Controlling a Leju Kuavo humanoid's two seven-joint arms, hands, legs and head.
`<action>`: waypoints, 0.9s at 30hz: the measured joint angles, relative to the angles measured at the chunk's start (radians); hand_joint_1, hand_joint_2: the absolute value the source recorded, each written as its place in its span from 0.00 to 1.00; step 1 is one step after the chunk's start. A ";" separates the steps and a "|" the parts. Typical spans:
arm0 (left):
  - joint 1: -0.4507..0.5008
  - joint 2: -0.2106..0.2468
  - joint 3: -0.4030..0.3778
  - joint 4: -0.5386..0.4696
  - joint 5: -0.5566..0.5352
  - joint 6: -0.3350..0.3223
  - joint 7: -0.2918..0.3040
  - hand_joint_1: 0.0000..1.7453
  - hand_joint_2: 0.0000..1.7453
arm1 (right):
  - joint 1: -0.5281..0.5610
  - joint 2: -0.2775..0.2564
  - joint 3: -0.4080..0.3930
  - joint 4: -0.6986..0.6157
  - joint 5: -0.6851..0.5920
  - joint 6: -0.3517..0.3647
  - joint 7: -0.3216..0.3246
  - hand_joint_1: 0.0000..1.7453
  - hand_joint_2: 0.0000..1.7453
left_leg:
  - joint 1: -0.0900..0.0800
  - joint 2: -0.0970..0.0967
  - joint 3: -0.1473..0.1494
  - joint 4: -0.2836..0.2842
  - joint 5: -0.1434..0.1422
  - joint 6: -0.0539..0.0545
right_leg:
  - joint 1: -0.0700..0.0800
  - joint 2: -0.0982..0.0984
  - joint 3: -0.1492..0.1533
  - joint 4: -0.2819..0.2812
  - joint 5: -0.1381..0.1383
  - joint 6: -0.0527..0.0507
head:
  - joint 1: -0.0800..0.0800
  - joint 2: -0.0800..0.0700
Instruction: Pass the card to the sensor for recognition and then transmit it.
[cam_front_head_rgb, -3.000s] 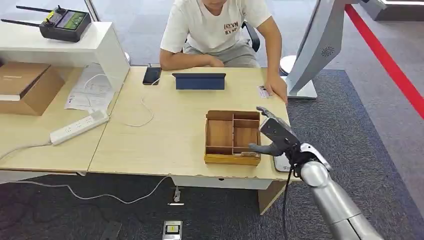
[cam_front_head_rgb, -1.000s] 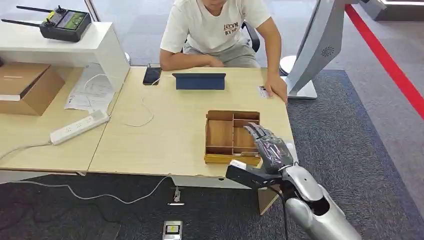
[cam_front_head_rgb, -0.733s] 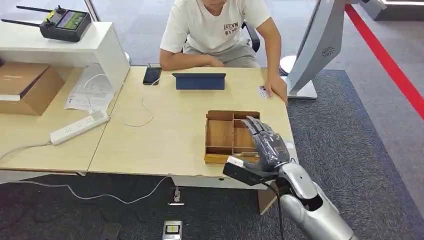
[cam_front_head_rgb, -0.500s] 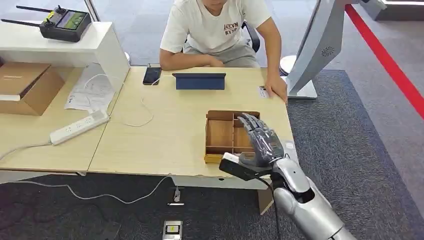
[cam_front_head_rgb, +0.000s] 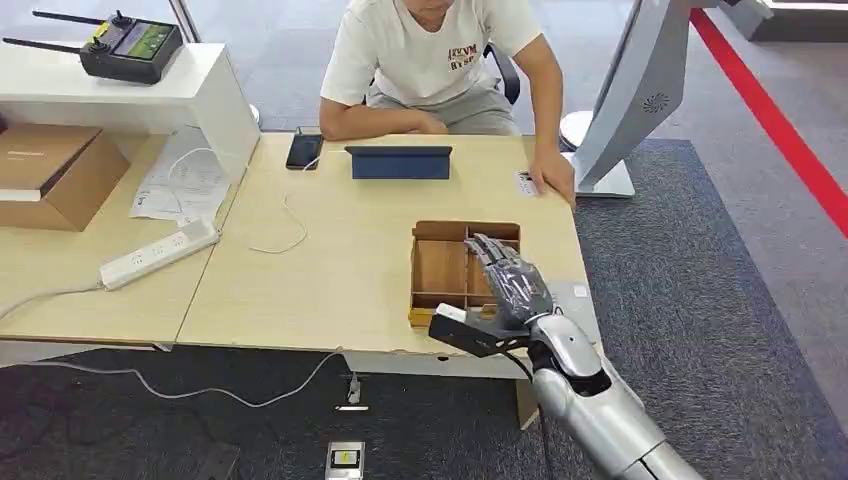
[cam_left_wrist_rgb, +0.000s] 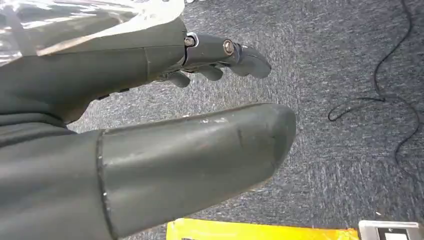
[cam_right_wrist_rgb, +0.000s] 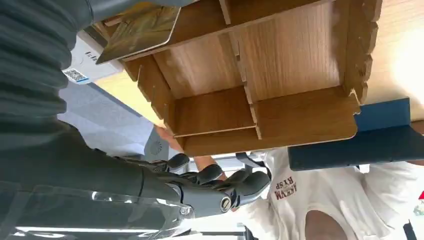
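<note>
Right wrist view shows the right robot hand (cam_front_head_rgb: 508, 290) open above the wooden tray (cam_right_wrist_rgb: 260, 95).

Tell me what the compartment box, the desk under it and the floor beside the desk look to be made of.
Compartment box: thin unpainted wood, probably plywood; grain shows and the dividers slot together with notched edges in the right wrist view.
Desk: pale wood-look board, likely laminate; smooth, even matt top.
Floor: dark grey carpet; speckled, fibrous texture.
</note>
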 joint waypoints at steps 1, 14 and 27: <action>0.000 0.000 0.000 0.000 0.000 0.000 0.000 0.00 0.00 | -0.005 0.001 0.000 0.006 -0.005 0.000 -0.005 0.00 1.00 | 0.000 0.000 0.000 0.000 0.000 0.000 | 0.000 0.000 0.000 0.000 0.000 0.000 | 0.000 0.000; 0.004 0.001 0.000 0.000 -0.002 0.004 -0.007 0.00 0.00 | 0.006 -0.069 -0.018 0.005 -0.066 0.069 -0.006 0.00 1.00 | 0.000 0.001 0.000 0.000 0.000 0.000 | 0.000 0.000 0.000 -0.001 0.000 0.000 | 0.000 0.000; 0.004 0.001 0.000 0.000 -0.003 -0.001 -0.010 0.00 0.00 | 0.032 -0.101 -0.019 -0.041 -0.080 0.089 0.005 0.00 1.00 | 0.000 0.001 0.000 0.000 0.000 0.000 | 0.000 0.000 0.000 -0.001 0.000 0.000 | 0.000 0.000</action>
